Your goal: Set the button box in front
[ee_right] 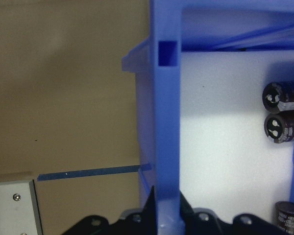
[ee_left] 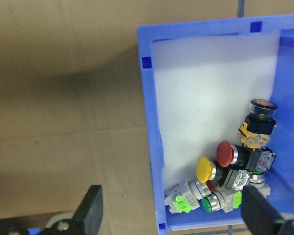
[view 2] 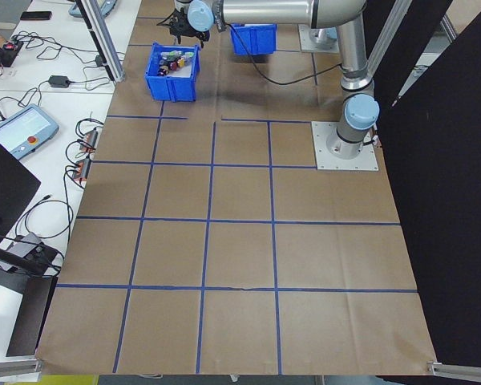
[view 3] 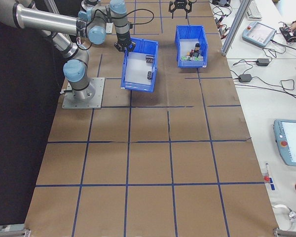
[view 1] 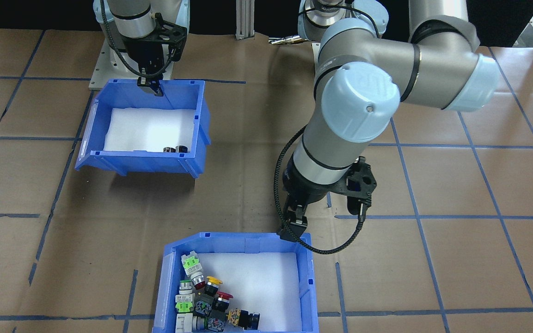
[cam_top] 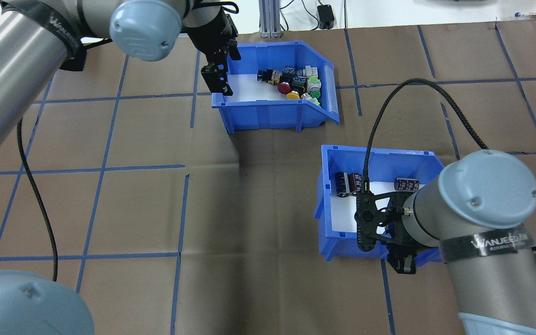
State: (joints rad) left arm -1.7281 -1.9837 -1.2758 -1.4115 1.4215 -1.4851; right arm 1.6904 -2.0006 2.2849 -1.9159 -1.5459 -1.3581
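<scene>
One blue bin sat on the brown paper-covered table (cam_top: 133, 209); the right gripper held another above it. The button box (cam_top: 272, 114) lay in the upper middle of the overhead view, at the far side of the table from the robot; in the front-facing view it sat at the bottom centre. Its white foam floor carried a cluster of switches (cam_top: 293, 83) in green, yellow, red and black, bunched toward its right side in the overhead view.

The left gripper (cam_top: 217, 83) hung over the box's left wall in the overhead view. In the left wrist view its fingers (ee_left: 90, 208) stood wide apart at the bottom corners of the frame, one outside the wall over the paper, the other over the box's inside. They gripped nothing.

The other bin (cam_top: 328, 204) hung in the lower right of the overhead view, near the robot, well apart from the button box. It held a few black cylinders (cam_top: 347, 182) on white foam. The right gripper (cam_top: 400, 263) was at that bin's near wall. In the right wrist view the blue wall ran straight down between the black fingers (ee_right: 95, 225) at the bottom edge, which were clamped on it.
</scene>
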